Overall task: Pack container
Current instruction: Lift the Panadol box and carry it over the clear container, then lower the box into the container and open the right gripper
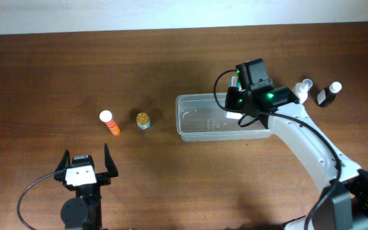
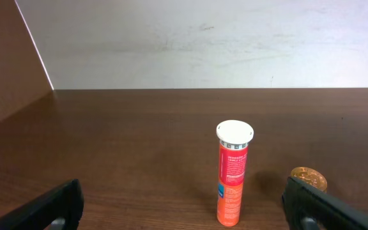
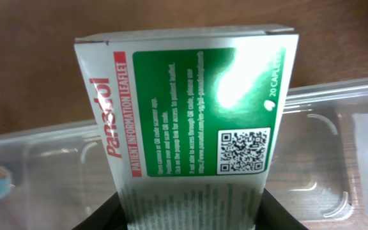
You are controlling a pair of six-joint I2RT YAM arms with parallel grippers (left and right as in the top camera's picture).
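The clear plastic container point(image 1: 203, 118) lies at the table's middle; it also shows in the right wrist view point(image 3: 337, 153). My right gripper point(image 1: 235, 102) is shut on a white-and-green Panadol box point(image 3: 190, 115), held over the container's right part. My left gripper point(image 1: 85, 167) is open and empty at the near left. In front of it stand an orange tube with a white cap point(image 2: 232, 172) and a small gold-capped jar point(image 2: 308, 179). The tube point(image 1: 110, 122) and the jar point(image 1: 143, 119) stand left of the container.
A small white bottle point(image 1: 304, 89) and a dark bottle with a white cap point(image 1: 328, 94) stand right of the container, behind my right arm. The table's far edge meets a pale wall point(image 2: 203, 38).
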